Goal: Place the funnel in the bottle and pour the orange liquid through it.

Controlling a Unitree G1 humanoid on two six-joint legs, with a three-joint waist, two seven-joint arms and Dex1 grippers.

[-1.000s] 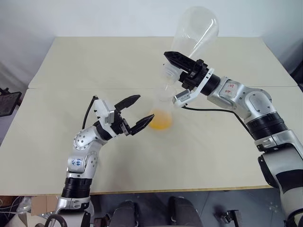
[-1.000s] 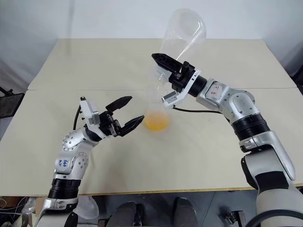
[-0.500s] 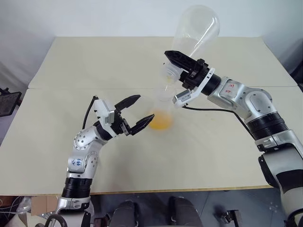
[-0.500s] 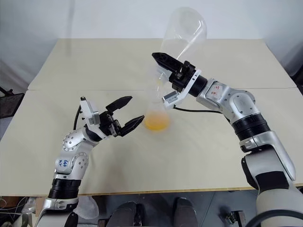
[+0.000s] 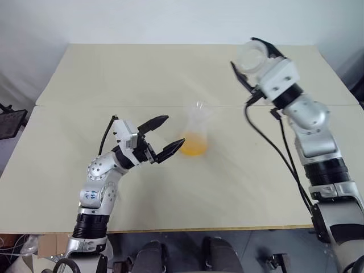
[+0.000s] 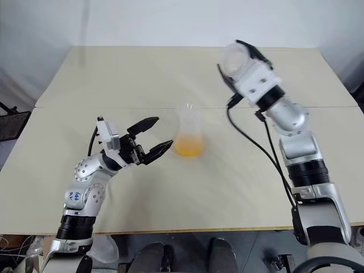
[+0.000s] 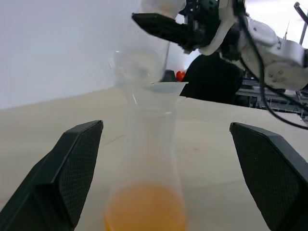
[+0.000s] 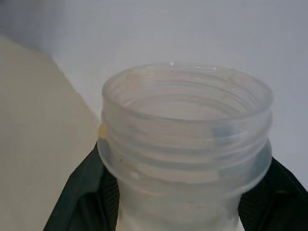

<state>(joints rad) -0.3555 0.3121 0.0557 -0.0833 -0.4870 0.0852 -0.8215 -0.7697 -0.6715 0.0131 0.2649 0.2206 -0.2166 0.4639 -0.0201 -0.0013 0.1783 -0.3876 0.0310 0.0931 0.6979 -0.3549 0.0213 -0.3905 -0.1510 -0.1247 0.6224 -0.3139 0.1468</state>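
Pour looks done: orange liquid point(image 5: 193, 148) sits in the bottle point(image 5: 196, 132) mid-table, funnel point(image 7: 166, 88) in its neck. Your right tool point(image 5: 252, 60) grips the emptied container point(image 8: 185, 139); set it down. Left tool point(image 5: 161, 136) released.

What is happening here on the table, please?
A pour has just ended. The bottle stands on the table with the funnel in its neck and the orange liquid at its bottom. The right gripper, jaws shut on the clear flask, has swung it away to the right and turned it. The left gripper waits open beside the bottle, not touching it.
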